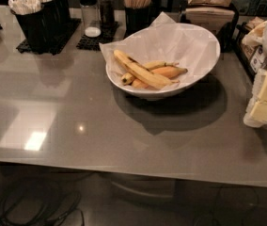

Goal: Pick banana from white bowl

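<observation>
The banana [140, 72] is long and pale yellow with brown streaks. It lies diagonally in the white bowl [164, 93], its upper end at the left and its lower end towards the front right. The bowl is wide, lined with crumpled white paper, and stands at the middle back of the grey table [77, 126]. A slim yellow banana [160, 64] and a plump orange-toned banana [167, 72] lie crosswise under it, touching it. My gripper [266, 100], white with pale yellow parts, hangs at the right edge of the view. It is to the right of the bowl, clear of it and holding nothing.
Along the back stand a black cup of white utensils [32, 13], two shakers [92, 13] on a black mat, a holder of wooden sticks [138, 4] and a napkin holder [209, 8]. The table's front edge [124, 166] runs across the lower part, with cables on the floor below.
</observation>
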Robot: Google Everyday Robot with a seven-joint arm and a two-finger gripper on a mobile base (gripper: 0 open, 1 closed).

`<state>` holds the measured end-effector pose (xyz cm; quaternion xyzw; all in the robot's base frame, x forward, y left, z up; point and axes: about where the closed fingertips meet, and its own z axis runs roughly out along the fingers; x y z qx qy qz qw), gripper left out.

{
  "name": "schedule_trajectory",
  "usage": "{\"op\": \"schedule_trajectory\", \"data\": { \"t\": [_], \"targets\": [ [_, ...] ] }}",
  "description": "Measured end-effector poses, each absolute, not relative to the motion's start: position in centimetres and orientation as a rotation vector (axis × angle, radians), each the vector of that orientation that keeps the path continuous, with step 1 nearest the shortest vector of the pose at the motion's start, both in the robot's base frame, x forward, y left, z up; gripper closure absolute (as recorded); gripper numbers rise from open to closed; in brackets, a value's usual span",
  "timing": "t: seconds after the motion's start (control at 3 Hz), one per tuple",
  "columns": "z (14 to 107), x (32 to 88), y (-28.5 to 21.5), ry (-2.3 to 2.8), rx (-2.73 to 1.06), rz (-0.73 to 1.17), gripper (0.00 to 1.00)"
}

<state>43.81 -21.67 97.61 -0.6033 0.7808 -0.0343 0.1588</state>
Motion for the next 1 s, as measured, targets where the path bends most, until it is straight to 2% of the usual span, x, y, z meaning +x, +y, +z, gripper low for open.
{"op": "schedule_trajectory", "data": {
  "t": [0.67,1.0],
  "targets": [
    [97.4,45.5,-20.7,2.210,-1.618,-0.025,0.00],
    [96.3,50.3,-17.8,2.182,-1.456,0.151,0.00]
  ]
}}
